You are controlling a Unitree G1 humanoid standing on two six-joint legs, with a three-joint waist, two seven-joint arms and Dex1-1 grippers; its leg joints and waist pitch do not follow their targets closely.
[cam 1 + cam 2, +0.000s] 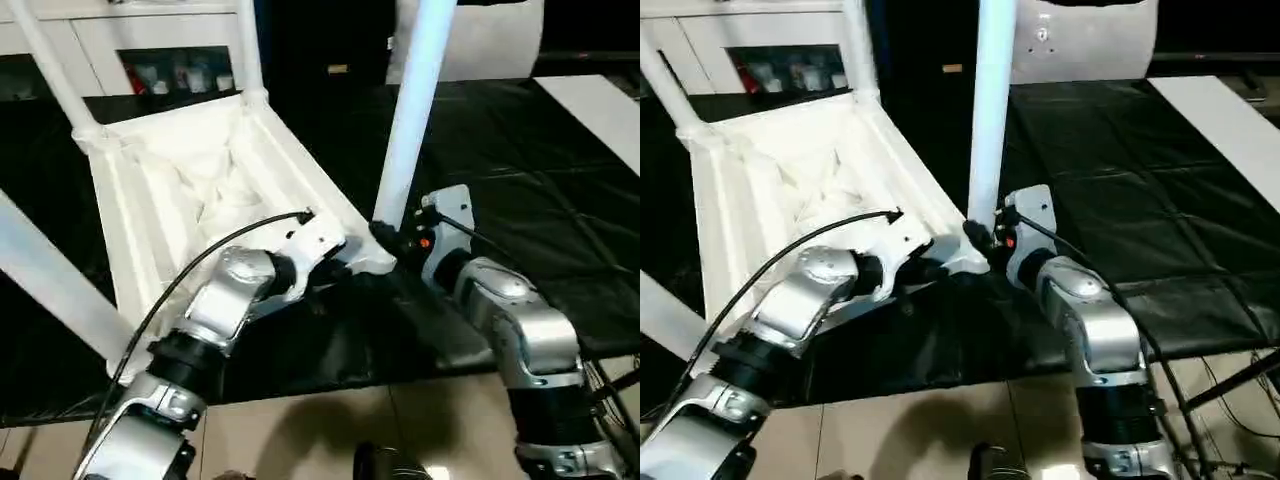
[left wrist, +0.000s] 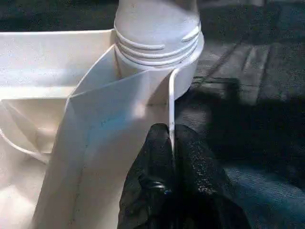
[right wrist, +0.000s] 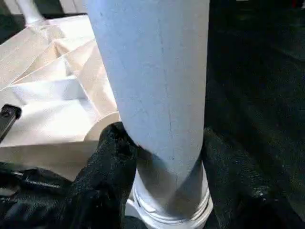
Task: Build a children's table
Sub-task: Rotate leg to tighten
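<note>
Table is lying upside down on the black surface — light, stiff, probably slick plastic — with the left gripper pinching its thin rim and the right gripper clasping the corner leg low, near the socket.

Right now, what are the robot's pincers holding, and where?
The left pincer pinches the tabletop's rim beside the corner socket. The right pincer grips the leg just above that socket.
</note>
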